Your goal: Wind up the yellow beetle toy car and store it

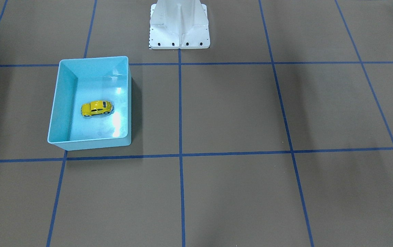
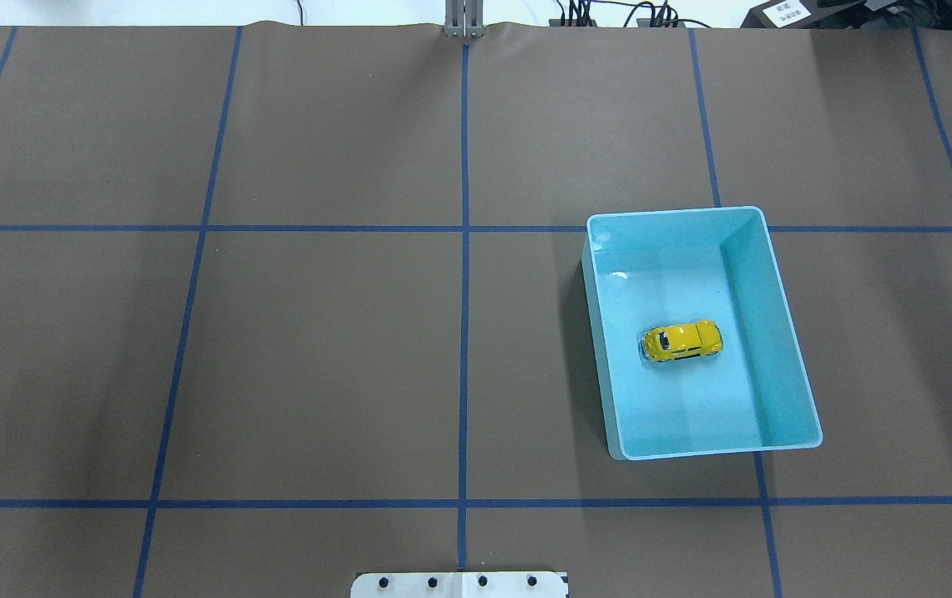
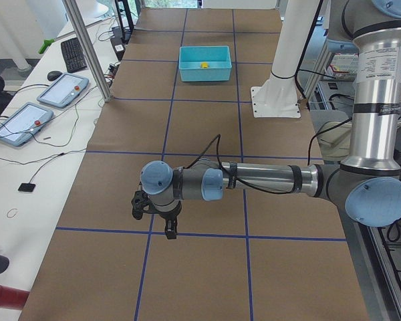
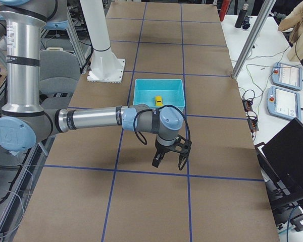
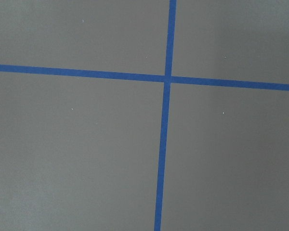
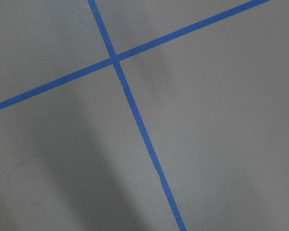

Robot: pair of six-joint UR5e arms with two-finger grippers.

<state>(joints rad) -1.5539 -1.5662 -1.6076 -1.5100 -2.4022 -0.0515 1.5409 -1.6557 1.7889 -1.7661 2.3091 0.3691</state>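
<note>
Front-facing view: the light blue bin [image 1: 55,113] sits toward 9 o'clock from the middle of the brown table [image 1: 237,109]. The yellow beetle toy car [image 1: 96,108] rests on its wheels on the bin floor, near the middle, with its length along the 3-to-9 line. The white robot pedestal [image 1: 179,27] stands at 12 o'clock. No gripper shows here.

Overhead view: the bin [image 2: 767,332] lies toward 3 o'clock from the centre, and the car [image 2: 682,340] is inside it, clear of all four walls. The pedestal's base plate [image 2: 459,585] is at 6 o'clock.

Left side view: the near arm reaches out low over the table. Its left gripper [image 3: 157,221] points down above a blue tape line [image 3: 207,235]. I cannot tell how far apart its fingers are, but it grips nothing. The bin [image 3: 204,73] is far off at 12 o'clock, with the car [image 3: 204,65] a yellow speck inside.

Right side view: the right gripper [image 4: 168,161] hangs over bare table at 6 o'clock from the bin [image 4: 159,80], well apart from it. It is wide open. The car [image 4: 158,101] lies in the bin.

Both wrist views show only the table surface and crossing tape [image 5: 166,78] [image 6: 114,59].
</note>
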